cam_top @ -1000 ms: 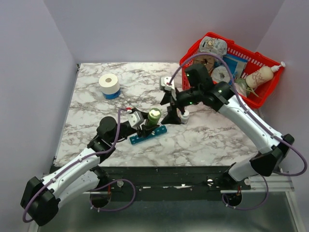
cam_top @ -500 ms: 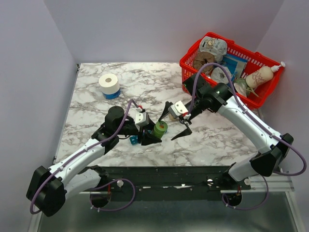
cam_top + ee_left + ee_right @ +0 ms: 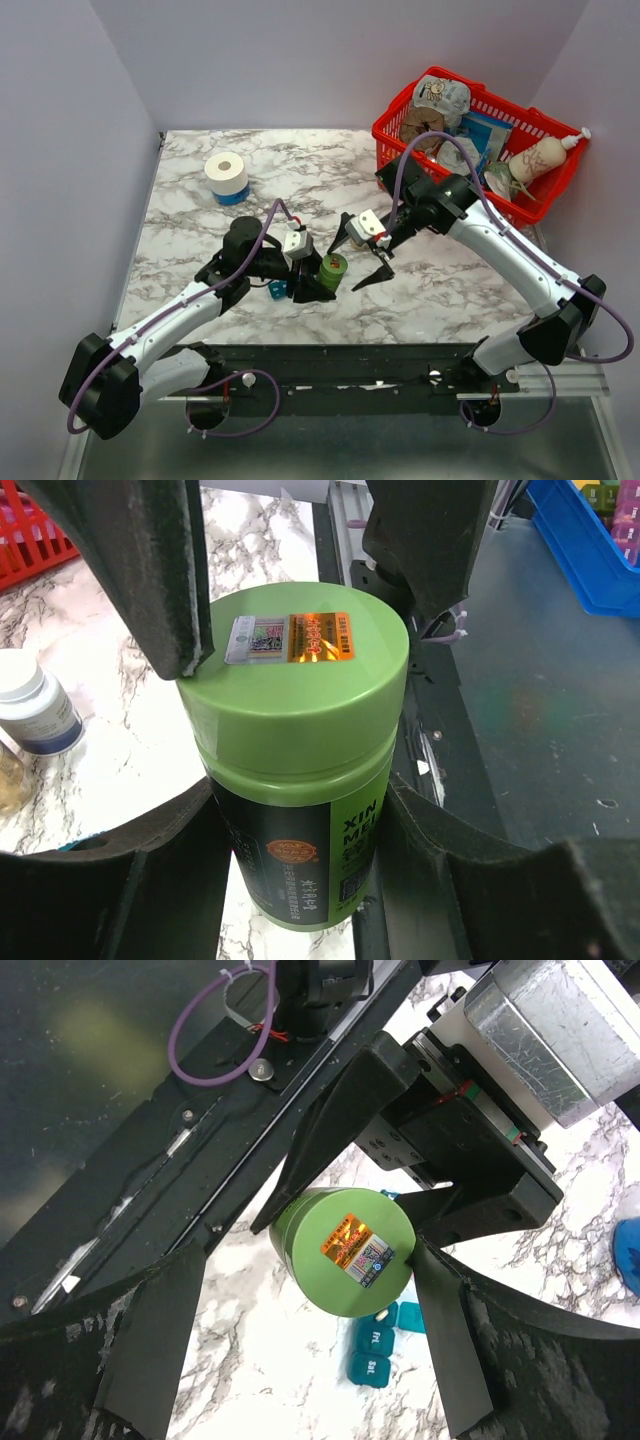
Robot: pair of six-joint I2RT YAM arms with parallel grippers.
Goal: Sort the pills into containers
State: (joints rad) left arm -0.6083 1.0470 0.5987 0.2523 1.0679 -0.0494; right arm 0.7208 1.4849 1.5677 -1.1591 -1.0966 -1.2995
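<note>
My left gripper (image 3: 312,280) (image 3: 300,815) is shut on the body of a green pill bottle (image 3: 333,270) (image 3: 300,730), which is tilted with its green lid (image 3: 350,1250) toward the right arm. My right gripper (image 3: 347,267) (image 3: 305,1255) is open, with one finger on each side of that lid. Its right finger reaches the lid's rim and the left one stands apart. The teal containers (image 3: 372,1345) (image 3: 277,290) lie on the marble just under the bottle, mostly hidden. One small white pill (image 3: 381,1315) rests on a closed lid.
A white bottle (image 3: 35,705) stands on the marble beyond the green one. A red basket (image 3: 545,200) full of goods sits at the back right. A white roll (image 3: 226,175) is at the back left. The table's front edge and a black rail (image 3: 330,360) lie close below the grippers.
The left gripper has carried the green bottle toward the front edge and tilted it. The right gripper swung down from the back to flank the lid, and its jaws have narrowed slightly.
</note>
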